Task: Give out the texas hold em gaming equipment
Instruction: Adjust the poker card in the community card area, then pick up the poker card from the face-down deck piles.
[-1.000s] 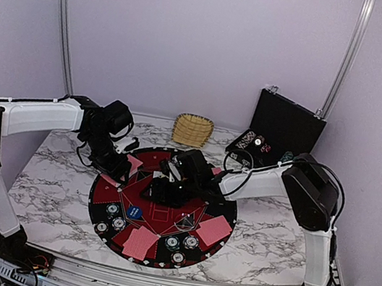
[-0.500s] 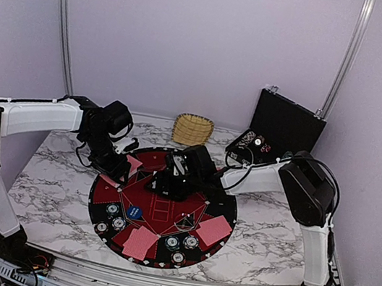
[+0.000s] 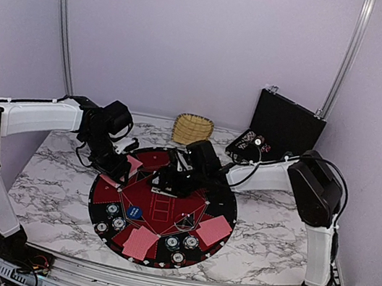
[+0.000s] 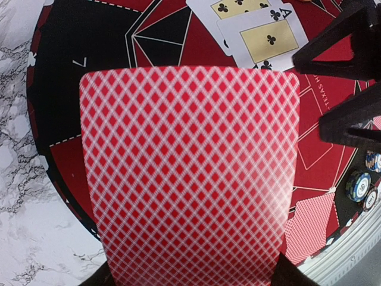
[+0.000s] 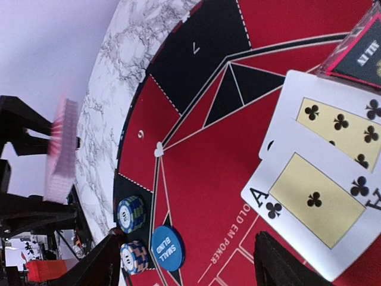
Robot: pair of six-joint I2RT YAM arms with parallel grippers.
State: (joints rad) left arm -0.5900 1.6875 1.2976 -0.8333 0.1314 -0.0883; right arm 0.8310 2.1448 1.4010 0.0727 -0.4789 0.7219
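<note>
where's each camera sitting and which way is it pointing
top: fixed above and behind the arms, looking down at the round mat; both arms show.
left wrist: on the left arm, facing the mat; the red-backed cards in the open left pincer dominate.
right wrist: low over the mat, facing the left arm; the open right pincer shows at the bottom.
shared: both wrist views see the ace of clubs.

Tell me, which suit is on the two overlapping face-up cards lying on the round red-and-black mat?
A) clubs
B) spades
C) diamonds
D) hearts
A. The ace and the card under it both carry black club marks, clearest in the right wrist view.
</note>
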